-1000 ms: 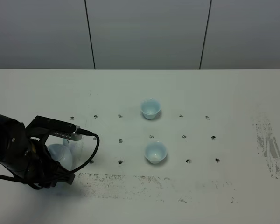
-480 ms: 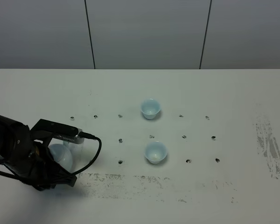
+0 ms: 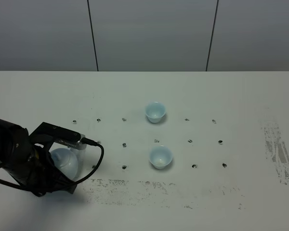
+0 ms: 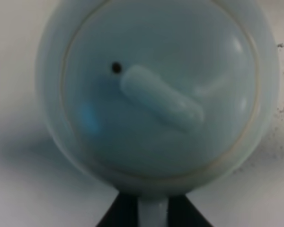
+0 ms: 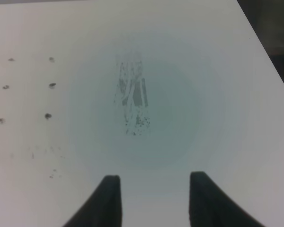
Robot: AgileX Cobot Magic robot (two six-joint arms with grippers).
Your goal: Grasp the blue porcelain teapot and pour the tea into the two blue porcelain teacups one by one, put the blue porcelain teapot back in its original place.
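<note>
The blue porcelain teapot (image 3: 65, 160) stands on the white table at the front left, partly hidden by my left arm. In the left wrist view the teapot (image 4: 151, 90) fills the frame from above, lid and knob showing. My left gripper (image 4: 152, 216) has its dark fingers tight on both sides of the pale handle; it also shows in the exterior view (image 3: 58, 179). The two blue porcelain teacups stand upright mid-table, one farther back (image 3: 155, 111), one nearer (image 3: 160, 157). My right gripper (image 5: 156, 198) is open and empty over bare table; it is out of the exterior view.
The table (image 3: 231, 96) has rows of small dark holes (image 3: 190, 141) around the cups. Scuff marks run along the front (image 3: 135, 185) and at the right (image 3: 277, 149). A grey panelled wall stands behind the table's far edge.
My left arm has settled slightly lower and closer around the teapot. The teapot and cups stay where they were.
</note>
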